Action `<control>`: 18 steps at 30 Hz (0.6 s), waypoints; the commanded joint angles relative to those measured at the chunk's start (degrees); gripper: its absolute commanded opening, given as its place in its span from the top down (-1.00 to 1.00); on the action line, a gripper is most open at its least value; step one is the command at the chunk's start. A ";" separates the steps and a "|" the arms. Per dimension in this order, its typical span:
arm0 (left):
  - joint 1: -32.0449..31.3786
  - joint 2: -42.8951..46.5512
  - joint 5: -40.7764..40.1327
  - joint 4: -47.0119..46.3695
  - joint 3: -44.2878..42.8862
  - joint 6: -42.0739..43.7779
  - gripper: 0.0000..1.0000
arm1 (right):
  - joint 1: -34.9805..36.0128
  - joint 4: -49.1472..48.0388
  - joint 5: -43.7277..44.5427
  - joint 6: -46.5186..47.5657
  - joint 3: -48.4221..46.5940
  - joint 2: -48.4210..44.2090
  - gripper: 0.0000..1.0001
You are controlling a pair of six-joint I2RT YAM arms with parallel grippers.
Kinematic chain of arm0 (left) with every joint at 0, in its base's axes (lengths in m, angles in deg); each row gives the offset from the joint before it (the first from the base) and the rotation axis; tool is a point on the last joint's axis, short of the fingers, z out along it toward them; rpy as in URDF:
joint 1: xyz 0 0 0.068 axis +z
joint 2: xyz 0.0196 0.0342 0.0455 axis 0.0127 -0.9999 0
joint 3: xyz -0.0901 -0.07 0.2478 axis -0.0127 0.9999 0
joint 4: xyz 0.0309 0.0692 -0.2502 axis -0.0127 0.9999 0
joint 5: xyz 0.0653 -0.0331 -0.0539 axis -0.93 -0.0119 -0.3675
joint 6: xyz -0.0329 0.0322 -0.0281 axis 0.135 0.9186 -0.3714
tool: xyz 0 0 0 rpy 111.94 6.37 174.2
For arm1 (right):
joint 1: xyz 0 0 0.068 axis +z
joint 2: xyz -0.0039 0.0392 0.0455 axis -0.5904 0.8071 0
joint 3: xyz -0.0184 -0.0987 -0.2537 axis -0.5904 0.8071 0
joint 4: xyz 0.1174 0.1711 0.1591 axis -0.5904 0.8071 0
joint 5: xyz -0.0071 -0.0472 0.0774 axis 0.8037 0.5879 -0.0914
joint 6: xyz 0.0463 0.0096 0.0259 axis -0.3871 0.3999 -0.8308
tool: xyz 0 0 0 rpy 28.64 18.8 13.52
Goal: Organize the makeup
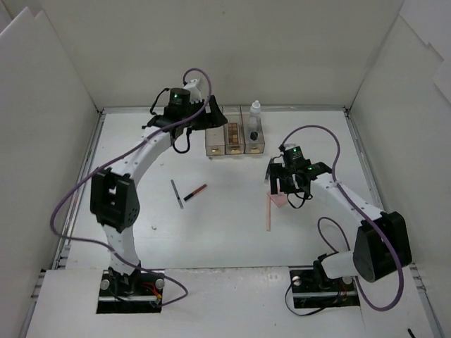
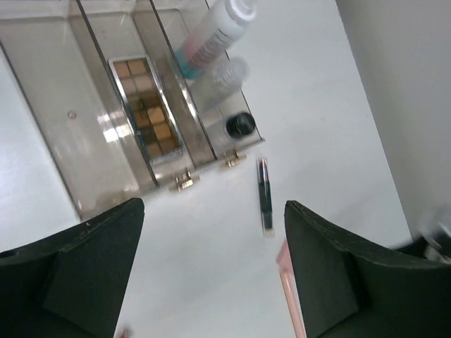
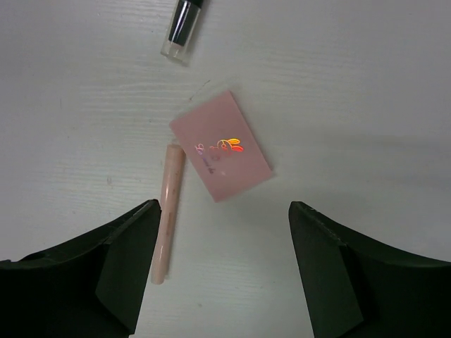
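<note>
Three-compartment box at the far middle of the tabletop, eyeshadow palette in its middle compartment, bottle in its right one, left pencil and right pencil before it leftward, stick just left of square pad farther right.

Count: 1 clear box, 3 compartments. Inside: 1 eyeshadow palette, 1 white-blue bottle, 1 black-capped vial. Loose on desk: 2 pencils, i.e. red pencil and dark pencil; 1 pink pad; 1 pink stick; 1 dark tube.
</note>
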 commanded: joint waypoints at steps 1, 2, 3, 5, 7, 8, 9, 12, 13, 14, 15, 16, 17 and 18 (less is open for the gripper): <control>0.82 13.02 -0.52 3.98 7.26 4.84 -0.53 | 0.89 1.06 -0.69 0.58 -5.02 5.42 -0.42; 1.77 14.71 -0.61 5.04 12.25 6.24 -0.61 | 0.80 1.15 -0.69 0.40 -5.55 7.53 -0.42; 2.57 16.38 -0.70 6.01 14.56 7.04 -0.66 | 0.80 1.24 -0.69 0.58 -5.64 8.50 -0.42; 3.45 20.95 -2.89 8.91 20.45 9.49 -0.80 | 0.80 2.11 -0.77 1.19 -6.43 11.05 -0.43; 4.59 25.85 -5.35 10.67 25.54 10.82 -0.84 | 0.71 2.90 -0.77 1.46 -6.61 12.55 -0.43; 5.12 27.02 -5.88 11.03 26.96 11.69 -0.86 | 0.63 3.17 -0.69 1.46 -6.69 13.60 -0.43; 6.26 28.42 -6.75 11.73 28.19 12.14 -0.86 | 0.54 3.52 -0.69 1.72 -6.78 14.13 -0.43; 7.93 32.29 -8.33 13.48 30.75 13.54 -0.87 | 0.19 3.96 -0.60 2.77 -6.70 15.80 -0.42; 8.72 33.43 -8.69 13.58 31.62 13.81 -0.87 | 0.01 4.05 -0.60 3.12 -6.69 16.68 -0.42; 8.73 33.79 -8.78 13.75 31.89 13.99 -0.87 | 0.01 4.05 -0.60 3.39 -6.96 17.30 -0.42; 9.42 34.14 -9.13 13.84 32.25 14.16 -0.88 | -0.25 4.22 -0.69 4.09 -7.13 17.83 -0.41; 9.43 34.49 -9.13 13.84 32.60 14.25 -0.88 | -0.34 4.31 -0.69 4.27 -7.31 18.79 -0.41; 9.95 34.67 -9.13 13.93 32.69 14.34 -0.87 | -0.52 4.40 -0.69 4.44 -7.75 19.32 -0.41; 9.96 34.76 -9.31 14.02 32.69 14.51 -0.87 | -0.43 4.58 -0.69 4.88 -8.10 19.67 -0.40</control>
